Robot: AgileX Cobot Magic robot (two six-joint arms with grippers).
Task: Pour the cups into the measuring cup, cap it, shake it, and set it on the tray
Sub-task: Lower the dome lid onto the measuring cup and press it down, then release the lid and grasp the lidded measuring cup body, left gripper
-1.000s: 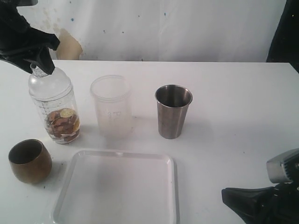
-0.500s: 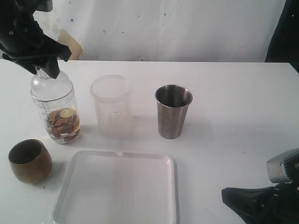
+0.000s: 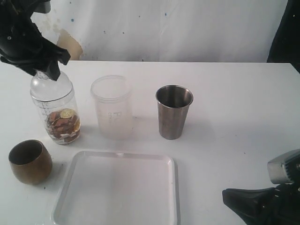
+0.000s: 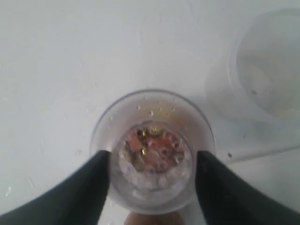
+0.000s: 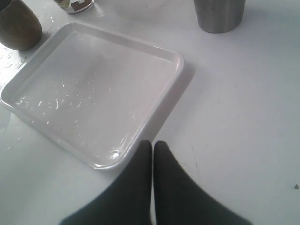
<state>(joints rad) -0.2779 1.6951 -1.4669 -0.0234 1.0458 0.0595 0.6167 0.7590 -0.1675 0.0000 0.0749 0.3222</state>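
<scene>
Had the measuring cup [image 4: 152, 150] between the left fingers [image 4: 84, 192]; could not tell if pinched. Had the right fingers [image 5: 136, 187] pressed together, the tray [image 5: 93, 93] just in front.

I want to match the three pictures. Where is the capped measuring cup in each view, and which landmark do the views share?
Exterior view: the measuring cup stands far left on the table, under the left end effector.
Left wrist view: seen from above, between that end effector's fingers.
Right wrist view: only its base, cut by the picture's edge, beyond the tray.
Landmark: the frosted tumbler beside it; unclear in the right wrist view.
</scene>
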